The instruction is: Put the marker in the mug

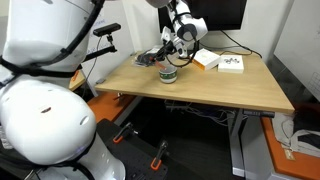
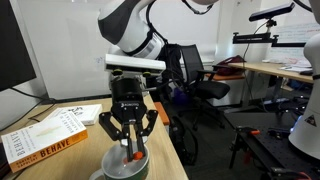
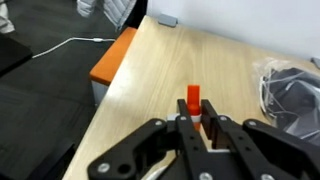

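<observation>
Orange-red marker (image 2: 135, 152) held tilted, long axis slanting, lower end over round glossy mug (image 2: 127, 167), clamped between black metal gripper (image 2: 133, 143) fingertips, smooth wooden table (image 1: 220, 90).

Office-style lab workspace. A wooden desk (image 1: 230, 85) carries a monitor (image 1: 215, 12) at its 12 o'clock edge. Books (image 2: 45, 135) lie at 9 o'clock. Office chairs (image 2: 195, 70) and a second desk (image 2: 280, 68) stand at 2 o'clock.

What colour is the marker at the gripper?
The marker is orange-red, clearest in the wrist view.
</observation>
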